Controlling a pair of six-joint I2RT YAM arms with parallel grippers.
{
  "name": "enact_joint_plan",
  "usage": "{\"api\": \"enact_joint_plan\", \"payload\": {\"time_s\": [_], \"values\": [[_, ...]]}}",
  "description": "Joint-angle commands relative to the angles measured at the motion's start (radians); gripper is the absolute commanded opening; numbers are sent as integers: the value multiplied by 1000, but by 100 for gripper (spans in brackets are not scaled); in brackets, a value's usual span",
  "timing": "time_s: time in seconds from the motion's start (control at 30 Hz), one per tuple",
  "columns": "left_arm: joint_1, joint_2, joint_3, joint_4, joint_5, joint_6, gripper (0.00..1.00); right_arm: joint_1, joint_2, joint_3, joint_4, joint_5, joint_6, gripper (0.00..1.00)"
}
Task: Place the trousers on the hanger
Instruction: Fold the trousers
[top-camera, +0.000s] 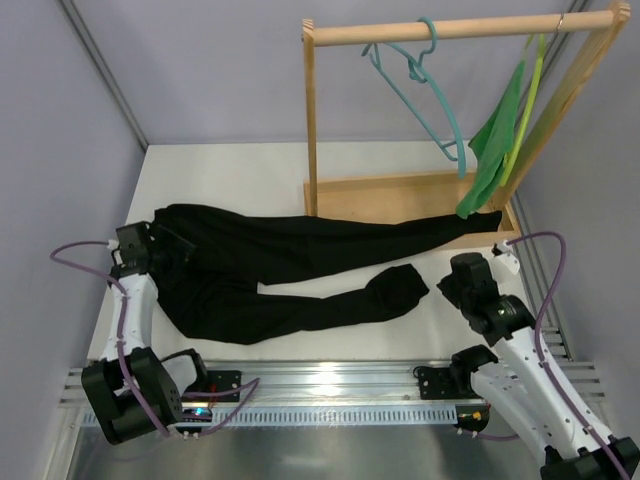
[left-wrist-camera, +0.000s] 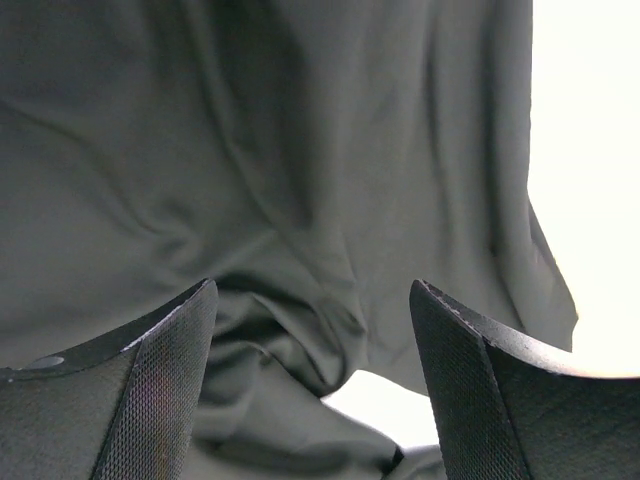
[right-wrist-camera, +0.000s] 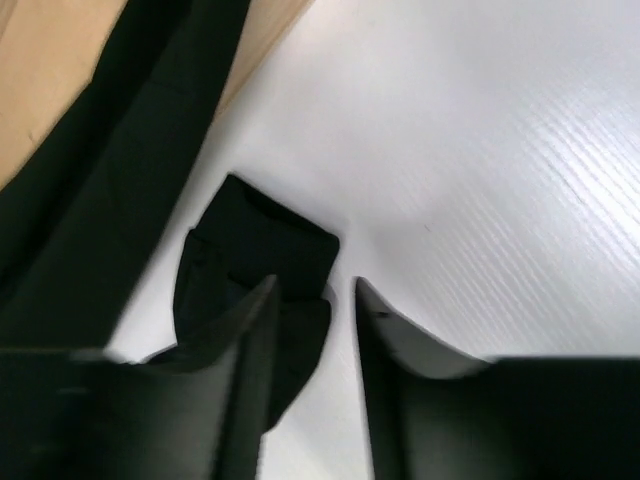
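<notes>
The black trousers (top-camera: 270, 270) lie flat on the white table (top-camera: 240, 170), waist at the left, legs running right. One leg reaches the rack's wooden base (top-camera: 400, 195); the other ends in a folded cuff (top-camera: 400, 288). The teal hanger (top-camera: 425, 90) hangs from the rack's rod. My left gripper (top-camera: 168, 245) hovers over the waist, open wide, with crumpled trousers fabric (left-wrist-camera: 300, 200) just beyond its fingertips (left-wrist-camera: 170, 340). My right gripper (right-wrist-camera: 312, 290) stands by the cuff (right-wrist-camera: 265, 245), its jaws a narrow gap apart, the cuff's edge partly under that gap.
A wooden rack (top-camera: 311, 120) stands at the back right. A bright green cloth (top-camera: 495, 150) hangs on a yellow-green hanger (top-camera: 530, 90) beside the teal one. Grey walls close in on both sides. A metal rail (top-camera: 330, 385) runs along the near edge.
</notes>
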Motion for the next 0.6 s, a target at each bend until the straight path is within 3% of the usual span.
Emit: {"api": "enact_joint_plan", "payload": {"time_s": [0.0,0.1,0.2,0.5,0.57], "values": [[78,38,62,-44,-32,58,77,7,-53,-103,122,-151,-83,47],[119,60,107,-87,-84,87,77,7,-37,-139,185,-180,-106,60],[162,88,147,-163,-162,127,78,7,31,-170,241,-182,-94,60],[227,121,139,-171,-113,90,79,4,300,-228,482,-142,-52,58],[231,123,127,-165,-92,78,79,3,367,-191,498,-139,-61,52]]}}
